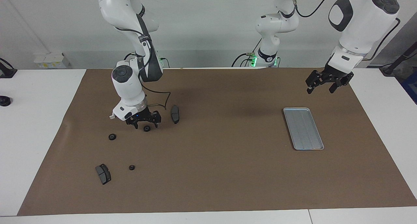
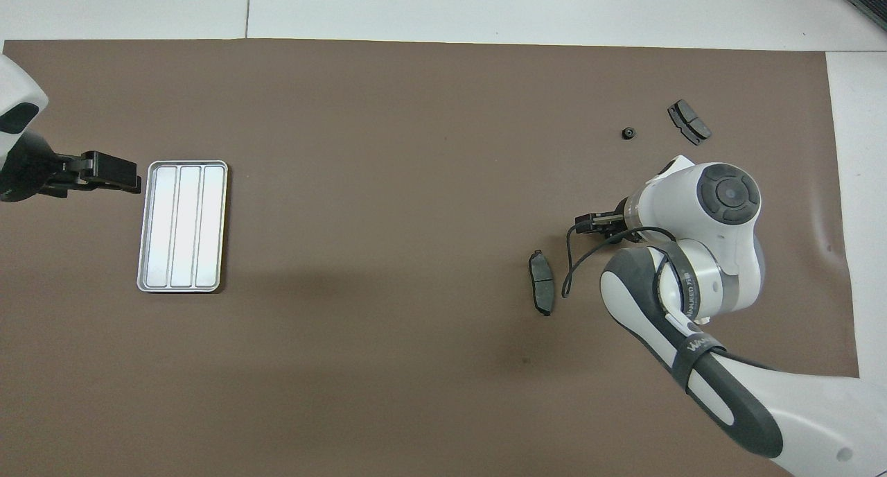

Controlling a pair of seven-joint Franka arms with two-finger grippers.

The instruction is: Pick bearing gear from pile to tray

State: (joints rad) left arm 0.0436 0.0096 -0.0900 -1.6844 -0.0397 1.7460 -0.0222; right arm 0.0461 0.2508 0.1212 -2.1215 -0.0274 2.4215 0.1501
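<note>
The bearing gear [image 1: 147, 128], a small black round piece with a pale centre, lies on the brown mat. My right gripper [image 1: 146, 125] is down at it, open, one fingertip on each side; I cannot tell whether they touch it. In the overhead view the right gripper [image 2: 594, 222] and its wrist cover the gear. The silver tray [image 1: 303, 128] [image 2: 181, 224] lies empty toward the left arm's end. My left gripper [image 1: 320, 90] [image 2: 130, 177] hangs open in the air beside the tray and waits.
Two more black round pieces [image 1: 112, 136] [image 1: 131, 167] and a brake pad [image 1: 103, 174] lie farther from the robots than the gear. Another brake pad [image 1: 175, 114] [image 2: 541, 281] lies beside the right gripper. Only a tip of the white bracket [image 1: 111, 116] shows past the right wrist.
</note>
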